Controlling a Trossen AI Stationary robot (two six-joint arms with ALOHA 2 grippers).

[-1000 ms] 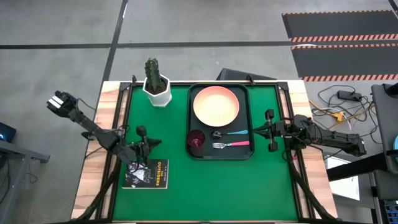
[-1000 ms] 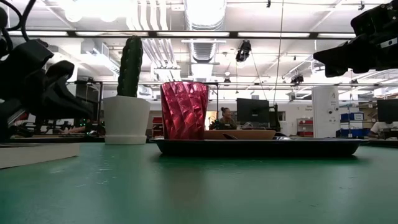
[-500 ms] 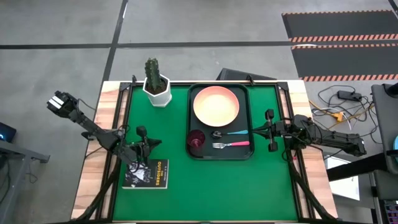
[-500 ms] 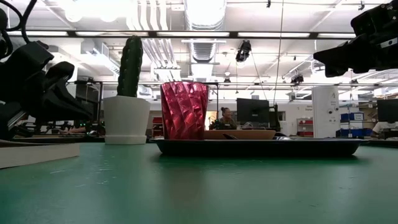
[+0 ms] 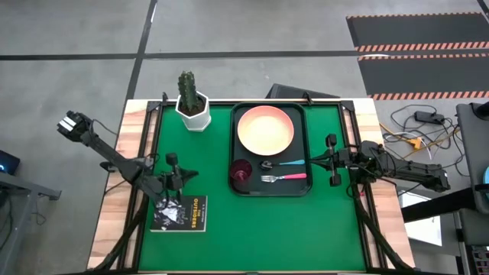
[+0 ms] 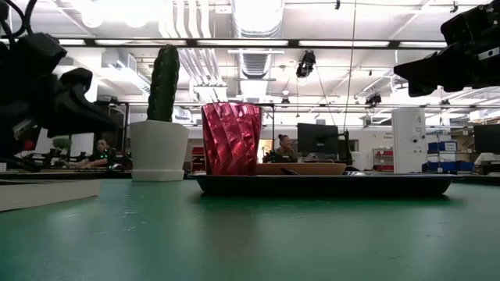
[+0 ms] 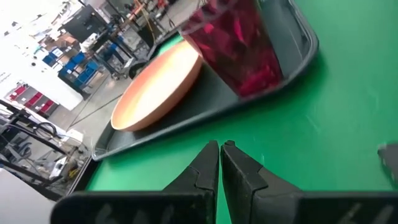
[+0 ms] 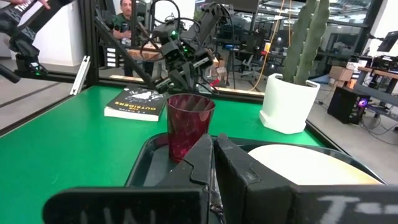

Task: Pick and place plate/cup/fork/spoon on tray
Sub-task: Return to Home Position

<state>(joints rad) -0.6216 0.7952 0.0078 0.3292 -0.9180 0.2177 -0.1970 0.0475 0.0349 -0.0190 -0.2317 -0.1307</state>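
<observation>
All four pieces already sit on the tray (image 5: 237,145) — the plate (image 5: 265,129) at the far end, the cup (image 5: 241,169) in the near left corner, the spoon (image 5: 281,163) and fork (image 5: 284,177) side by side. To my eye the placing is done and only parking the arms is left. The left gripper (image 5: 182,177), fingers pressed together and empty, has lifted slightly since a second ago. The right gripper (image 5: 328,160) waits clenched, empty, just beside the tray.

Grey concrete floor (image 5: 229,27) surrounds the table. Ceiling ducts (image 6: 250,55) and bright lights (image 6: 258,12) hang overhead; monitors (image 6: 316,140) stand behind.
</observation>
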